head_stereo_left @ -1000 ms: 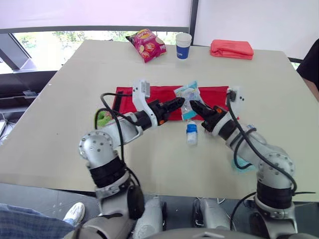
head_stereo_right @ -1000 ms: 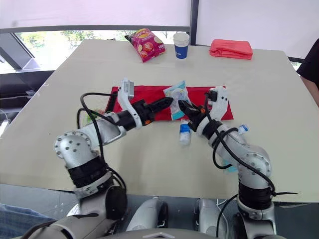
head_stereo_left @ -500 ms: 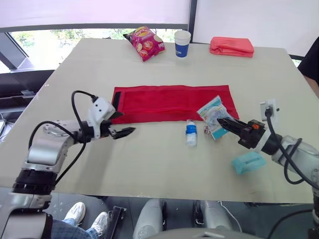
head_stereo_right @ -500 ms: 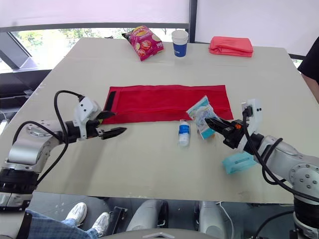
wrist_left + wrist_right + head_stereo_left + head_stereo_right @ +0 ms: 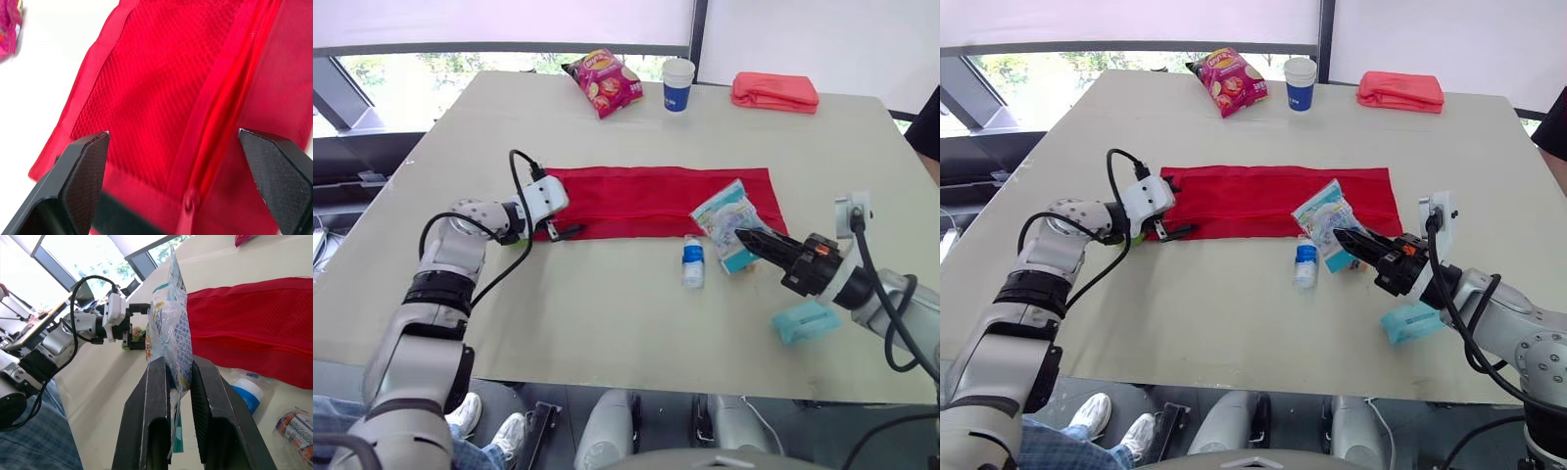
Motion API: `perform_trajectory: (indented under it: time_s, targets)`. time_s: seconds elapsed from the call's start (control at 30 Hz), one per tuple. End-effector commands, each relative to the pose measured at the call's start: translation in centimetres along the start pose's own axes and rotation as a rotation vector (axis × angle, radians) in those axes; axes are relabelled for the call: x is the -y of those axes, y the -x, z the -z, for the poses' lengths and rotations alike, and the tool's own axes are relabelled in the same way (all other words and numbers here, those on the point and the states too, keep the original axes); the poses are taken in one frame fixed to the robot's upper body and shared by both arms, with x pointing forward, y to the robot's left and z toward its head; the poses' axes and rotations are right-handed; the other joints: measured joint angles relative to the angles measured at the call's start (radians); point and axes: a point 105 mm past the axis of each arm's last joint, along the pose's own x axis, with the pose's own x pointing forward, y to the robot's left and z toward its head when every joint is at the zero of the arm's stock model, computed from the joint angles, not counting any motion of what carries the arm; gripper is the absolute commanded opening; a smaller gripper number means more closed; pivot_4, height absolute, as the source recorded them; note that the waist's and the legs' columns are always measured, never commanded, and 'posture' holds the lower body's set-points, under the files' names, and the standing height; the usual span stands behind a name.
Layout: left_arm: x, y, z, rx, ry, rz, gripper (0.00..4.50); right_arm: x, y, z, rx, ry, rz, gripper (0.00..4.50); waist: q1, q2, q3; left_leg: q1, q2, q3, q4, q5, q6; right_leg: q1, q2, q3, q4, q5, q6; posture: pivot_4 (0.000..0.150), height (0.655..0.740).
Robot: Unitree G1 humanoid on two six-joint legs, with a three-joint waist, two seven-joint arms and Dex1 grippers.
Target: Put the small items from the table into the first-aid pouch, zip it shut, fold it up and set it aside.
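While the right pincer [image 5: 742, 235] pinches a packet [image 5: 724, 211], the spread left pincer [image 5: 173, 139] partly hides the pouch [image 5: 646, 191]

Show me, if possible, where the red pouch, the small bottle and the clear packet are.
red pouch [image 5: 626, 191]: left eye view, bare middle of its fabric.
small bottle [image 5: 692, 266]: left eye view, its body.
clear packet [image 5: 724, 211]: left eye view, its upper half.

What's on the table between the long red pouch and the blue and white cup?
Nothing. The beige tabletop is bare between the flat red fabric pouch and the blue-and-white paper cup, as the left eye view shows.
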Motion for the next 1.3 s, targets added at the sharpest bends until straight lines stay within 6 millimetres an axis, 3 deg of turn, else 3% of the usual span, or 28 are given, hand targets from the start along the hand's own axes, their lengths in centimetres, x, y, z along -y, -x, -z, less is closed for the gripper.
perform_trajectory:
  time_s: [0.03, 0.3, 0.5, 0.6, 0.73, 1.13, 1.3]
  targets:
    - [-1.2, -0.2, -1.1, 0.026, -0.034, -0.056, 4.47, -0.9, 0.0, -0.8, 0.035, 0.03, -0.024, 0.07, 0.0, 0.0, 0.0, 0.0, 0.0, 0.0, 0.001, 0.0, 0.0, 0.0, 0.0, 0.0, 0.0, 0.0, 0.0, 0.15, 0.74]
    - [-0.9, -0.9, -0.7, 0.009, -0.081, -0.087, 4.47, -1.0, 0.0, -0.9, 0.034, 0.031, -0.017, 0.07, 0.0, 0.0, 0.0, 0.0, 0.001, 0.0, 0.004, 0.0, 0.0, 0.001, 0.001, 0.001, 0.002, 0.002, 0.0, 0.15, 0.74]
    - [-0.6, -1.9, -1.6, 0.05, -0.14, -0.16, 4.47, -0.7, -0.2, -0.9, 0.03, 0.037, -0.008, 0.07, 0.001, 0.0, 0.0, 0.0, 0.002, -0.002, 0.01, 0.0, 0.0, 0.004, 0.002, 0.0, 0.002, 0.002, 0.002, 0.15, 0.74]
    - [-0.7, -2.0, -2.1, 0.083, -0.176, -0.215, 3.63, -0.8, -0.3, -0.9, 0.03, 0.04, -0.005, 0.07, 0.0, 0.0, 0.0, 0.0, 0.002, -0.002, 0.012, 0.0, 0.001, 0.004, 0.002, 0.0, 0.002, 0.003, 0.004, 0.15, 0.74]
    - [-1.0, -1.8, -2.1, 0.082, -0.192, -0.26, 1.86, -0.8, -0.4, -0.9, 0.031, 0.04, -0.005, 0.07, 0.0, 0.0, 0.0, 0.0, 0.002, -0.001, 0.013, -0.001, 0.002, 0.004, 0.001, 0.001, 0.002, 0.005, 0.003, 0.15, 0.74]
    - [0.7, -1.6, -1.8, 0.091, -0.12, -0.144, 1.86, -0.8, -0.5, -0.9, 0.039, 0.04, 0.0, 0.07, 0.001, 0.0, 0.0, 0.0, 0.002, -0.001, 0.013, -0.001, 0.002, 0.005, 0.002, 0.001, 0.002, 0.005, 0.002, 0.15, 0.74]
    - [-0.4, -1.9, -1.6, 0.044, -0.142, -0.197, 1.86, -0.7, -0.7, -1.0, 0.047, 0.038, 0.007, 0.07, 0.0, 0.0, 0.0, 0.0, 0.002, -0.001, 0.013, -0.001, 0.002, 0.005, 0.002, 0.001, 0.002, 0.005, 0.002, 0.15, 0.74]
